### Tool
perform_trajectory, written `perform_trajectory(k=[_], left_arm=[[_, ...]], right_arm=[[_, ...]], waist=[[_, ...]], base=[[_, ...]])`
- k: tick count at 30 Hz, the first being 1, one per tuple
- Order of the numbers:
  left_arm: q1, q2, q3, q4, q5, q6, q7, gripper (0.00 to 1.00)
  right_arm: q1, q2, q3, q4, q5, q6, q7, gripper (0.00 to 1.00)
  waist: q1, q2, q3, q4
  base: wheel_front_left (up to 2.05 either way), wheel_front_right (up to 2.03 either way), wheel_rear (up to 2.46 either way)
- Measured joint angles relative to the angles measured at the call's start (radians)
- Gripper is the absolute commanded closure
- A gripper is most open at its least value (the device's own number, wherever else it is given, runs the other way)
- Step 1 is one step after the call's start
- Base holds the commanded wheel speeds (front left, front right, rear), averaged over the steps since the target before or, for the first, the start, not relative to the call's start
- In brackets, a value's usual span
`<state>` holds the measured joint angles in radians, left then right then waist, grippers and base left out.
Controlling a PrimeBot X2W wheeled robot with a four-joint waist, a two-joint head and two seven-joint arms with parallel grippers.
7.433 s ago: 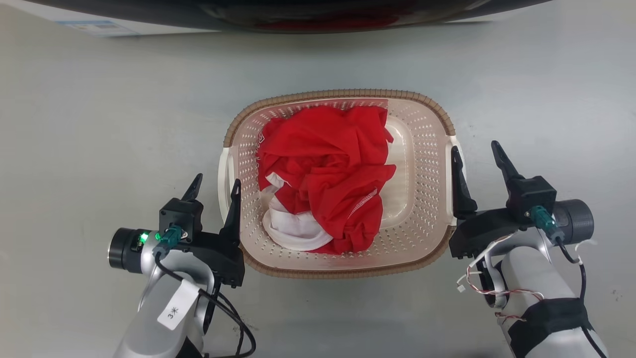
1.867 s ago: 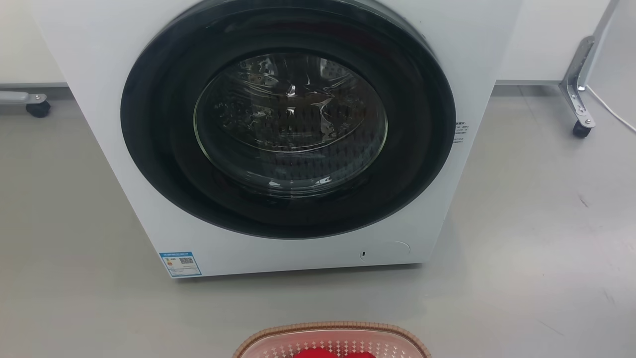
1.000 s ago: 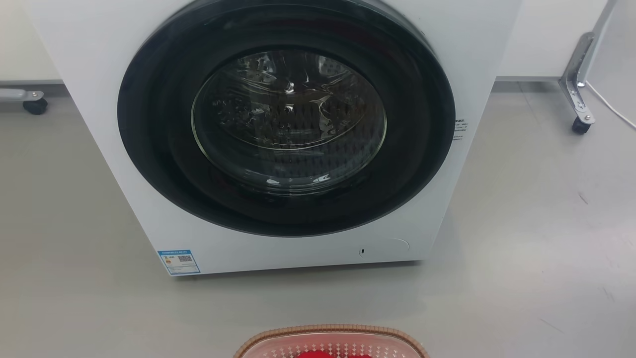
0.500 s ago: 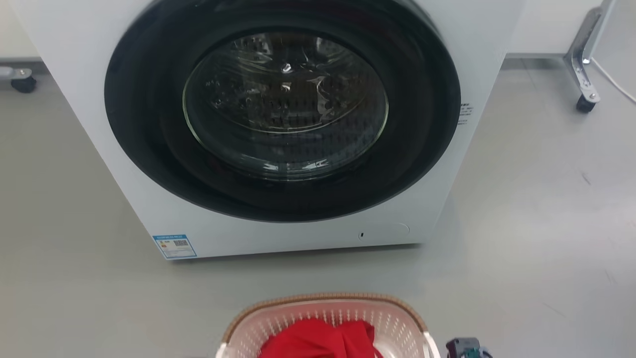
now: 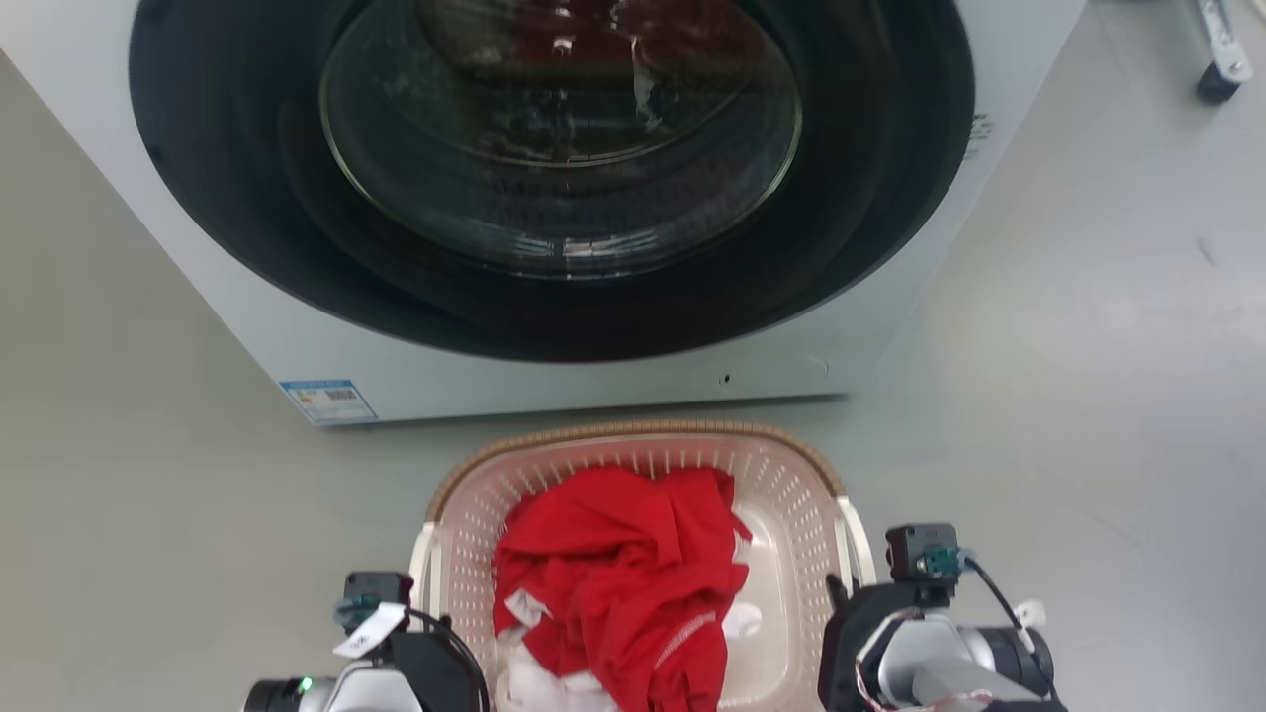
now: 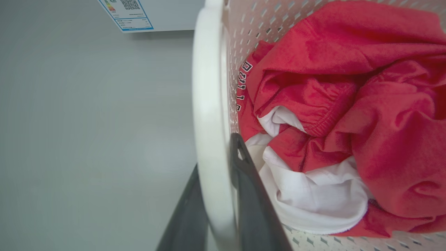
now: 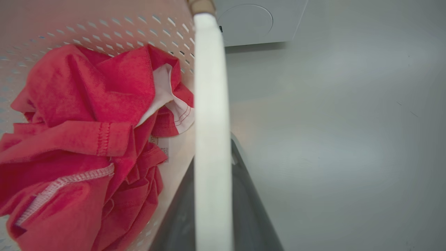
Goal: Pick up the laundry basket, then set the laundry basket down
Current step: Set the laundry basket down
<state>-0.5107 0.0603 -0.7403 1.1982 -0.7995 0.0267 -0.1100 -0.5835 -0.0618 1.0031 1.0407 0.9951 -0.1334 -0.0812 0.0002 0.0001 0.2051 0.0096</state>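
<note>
Jaws of the left gripper [image 6: 216,153] and right gripper [image 7: 212,153] are clenched on the white left handle [image 6: 208,97] and right handle [image 7: 210,87] of the basket [image 5: 633,431], which holds red-and-white clothes [image 5: 613,564] and lies just before the washer [image 5: 593,392], over the grey floor [image 5: 1088,346].

Washer [image 5: 554,198] stands beyond laundry basket [image 5: 633,431]; side floor [image 5: 1048,396] open.

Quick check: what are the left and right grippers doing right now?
Left gripper: shut on the laundry basket's white handle.
Right gripper: shut on its opposite white handle.
</note>
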Motion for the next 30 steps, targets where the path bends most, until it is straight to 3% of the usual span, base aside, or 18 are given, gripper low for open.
perform_trajectory(k=[30], left_arm=[[-0.308,0.004,0.018,-0.019,0.017,0.009,-0.042,1.00]], right_arm=[[-0.343,-0.002,-0.010,0.090,-0.057,0.001,-0.071,1.00]], waist=[[-0.0001,0.0001,0.452,0.047]], base=[[0.00,0.00,0.00]])
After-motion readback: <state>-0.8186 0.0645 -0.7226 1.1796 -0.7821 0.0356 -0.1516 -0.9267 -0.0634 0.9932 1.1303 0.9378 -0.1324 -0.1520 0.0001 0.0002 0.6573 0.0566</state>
